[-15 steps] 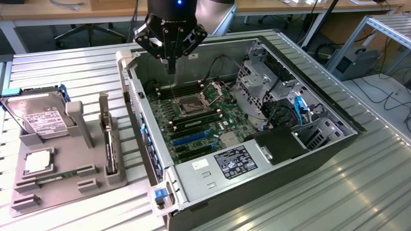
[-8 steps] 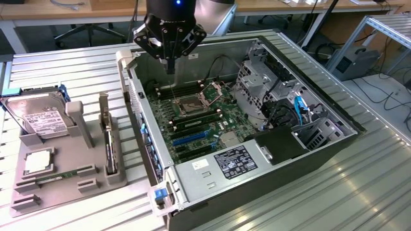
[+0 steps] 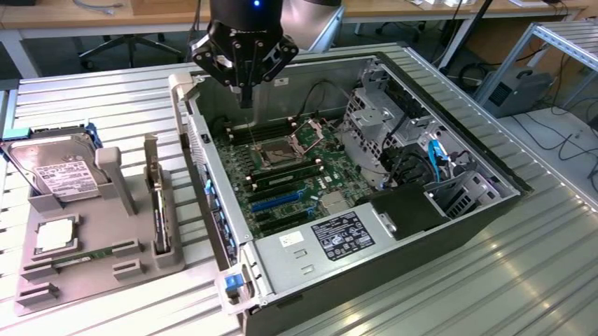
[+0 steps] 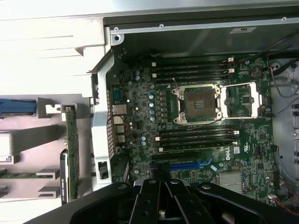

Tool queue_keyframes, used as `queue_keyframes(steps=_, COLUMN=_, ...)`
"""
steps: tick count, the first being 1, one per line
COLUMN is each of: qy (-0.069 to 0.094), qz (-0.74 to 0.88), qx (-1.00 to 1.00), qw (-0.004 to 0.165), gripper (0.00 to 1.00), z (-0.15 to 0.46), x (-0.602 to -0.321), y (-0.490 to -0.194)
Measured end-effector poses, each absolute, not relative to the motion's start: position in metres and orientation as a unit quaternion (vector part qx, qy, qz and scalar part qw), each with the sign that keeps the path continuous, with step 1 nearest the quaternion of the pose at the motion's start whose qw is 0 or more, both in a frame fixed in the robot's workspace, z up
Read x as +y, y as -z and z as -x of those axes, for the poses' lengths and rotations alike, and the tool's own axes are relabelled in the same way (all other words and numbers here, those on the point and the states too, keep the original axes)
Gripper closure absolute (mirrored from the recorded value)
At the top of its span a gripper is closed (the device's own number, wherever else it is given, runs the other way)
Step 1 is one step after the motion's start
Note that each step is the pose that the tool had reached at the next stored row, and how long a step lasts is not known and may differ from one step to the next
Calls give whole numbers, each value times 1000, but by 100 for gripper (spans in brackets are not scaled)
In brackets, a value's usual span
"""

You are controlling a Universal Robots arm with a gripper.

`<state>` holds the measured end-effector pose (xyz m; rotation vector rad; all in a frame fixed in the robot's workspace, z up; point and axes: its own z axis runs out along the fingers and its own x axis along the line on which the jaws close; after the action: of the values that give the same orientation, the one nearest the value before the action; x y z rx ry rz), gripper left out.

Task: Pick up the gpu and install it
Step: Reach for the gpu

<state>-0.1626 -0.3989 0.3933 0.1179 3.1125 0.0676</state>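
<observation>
Closest in, my claw (image 3: 245, 98) hangs closed on nothing over the open computer case (image 3: 421, 269); gpu (image 3: 161, 210) stands untouched in its grey rack (image 3: 108, 175), pickup and install both remain

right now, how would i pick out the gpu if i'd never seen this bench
Find the open computer case, then the grey holder tray on the exterior view's left of it. The gpu is the thin dark card standing on edge in the slot nearest the case. The silver, white-labelled hard drive is bulkier, and the green memory stick is far smaller.
</observation>
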Motion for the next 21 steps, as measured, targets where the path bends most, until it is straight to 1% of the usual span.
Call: queue_keyframes(steps=21, qy=-22, qz=-38, qx=999, qw=13, gripper=89, z=170, x=-399, y=-393)
